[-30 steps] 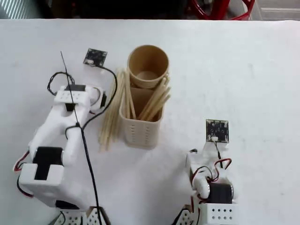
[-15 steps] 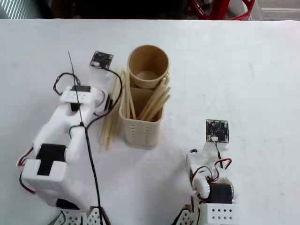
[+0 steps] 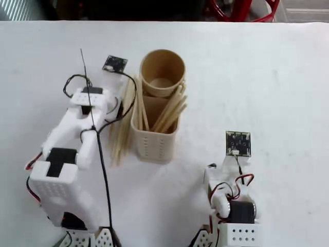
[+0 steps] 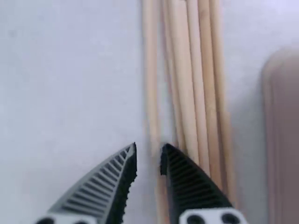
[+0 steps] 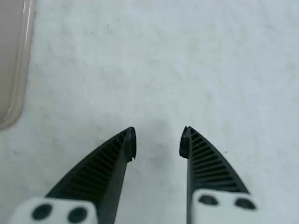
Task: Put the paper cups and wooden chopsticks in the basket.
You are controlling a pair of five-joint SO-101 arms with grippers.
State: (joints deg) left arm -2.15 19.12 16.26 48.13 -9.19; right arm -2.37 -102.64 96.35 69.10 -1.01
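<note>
Straddling the outermost chopstick (image 4: 149, 70) at the basket's (image 3: 154, 146) nine o'clock, your left claw (image 4: 148, 156) stood narrowly open; you likely needed to close squarely on it alone. Your right claw (image 5: 158, 140) hung half-open, empty.

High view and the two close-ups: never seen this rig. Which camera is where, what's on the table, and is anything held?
These are two small robot arms at a white table: the left arm and the right arm. The high view looks down from a fixed camera. Each close-up comes from a camera on one arm's wrist, looking past its own dark ribbed fingers. On the table stands a beige basket with chopsticks inside and a paper cup at its far end. Loose chopsticks lie beside it. The left gripper hangs over those, jaws slightly apart. The right gripper is open over bare table. Neither visibly holds anything.
</note>
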